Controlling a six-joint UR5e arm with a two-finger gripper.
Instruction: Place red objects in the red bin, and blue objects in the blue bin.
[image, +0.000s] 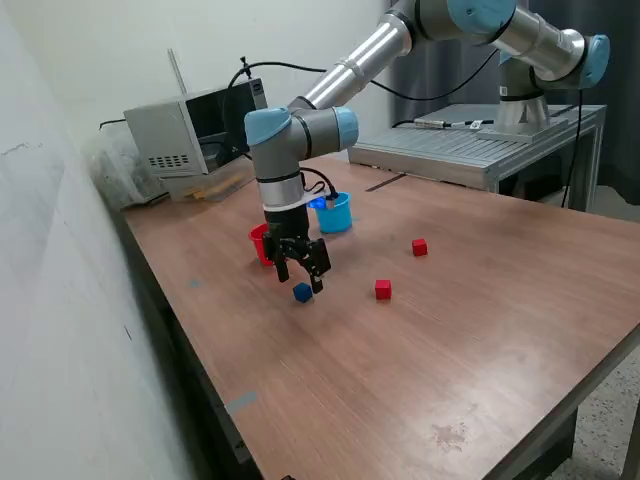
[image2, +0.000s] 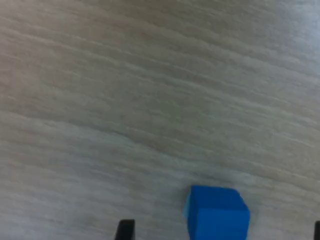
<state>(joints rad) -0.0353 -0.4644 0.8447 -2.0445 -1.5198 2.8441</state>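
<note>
My gripper (image: 300, 279) is open and hangs just above a tiny dark-blue cube (image: 302, 292) on the wooden table. In the wrist view the cube (image2: 217, 212) lies between the two fingertips (image2: 125, 229), apart from both. The red cup (image: 259, 243) stands right behind the gripper, partly hidden by it. The light-blue cup (image: 335, 213) stands further back, to the exterior view's right of the red cup. Two tiny red cubes (image: 383, 289) (image: 419, 247) lie on the table to the exterior view's right. A second dark-blue cube does not clearly show.
A grey box-shaped device (image: 190, 130) with cables sits at the table's back corner by the wall. A metal platform (image: 470, 145) holds the arm's base at the back right. The table edge (image: 200, 370) runs along the exterior view's left.
</note>
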